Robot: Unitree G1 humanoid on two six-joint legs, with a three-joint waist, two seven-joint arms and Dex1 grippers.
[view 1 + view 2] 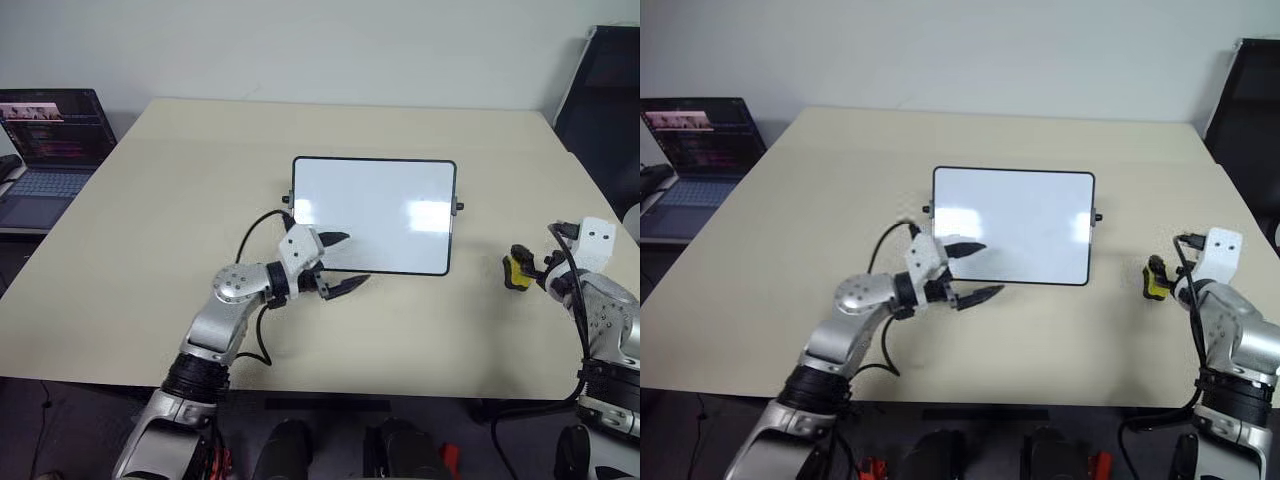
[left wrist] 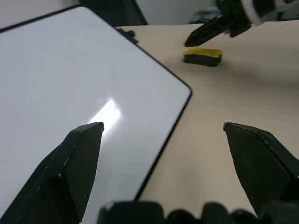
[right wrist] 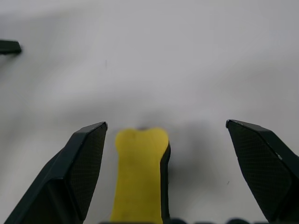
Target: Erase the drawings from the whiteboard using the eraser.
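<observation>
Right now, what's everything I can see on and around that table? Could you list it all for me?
table: one, pale beige, carries everything below except the laptop and chair.
whiteboard: one, glossy white with a thin black frame, standing at mid-table; no drawings to be seen on it.
eraser: one, yellow with a black underside, on the table to the right of the board, apart from it.
laptop: one, dark, screen lit, on a lower surface off the table's left edge.
dark chair: one, black, past the far right corner.
left tool: one, black fingers, open, at the board's near left corner.
right tool: one, black fingers, open, either side of the eraser, not gripping it.
</observation>
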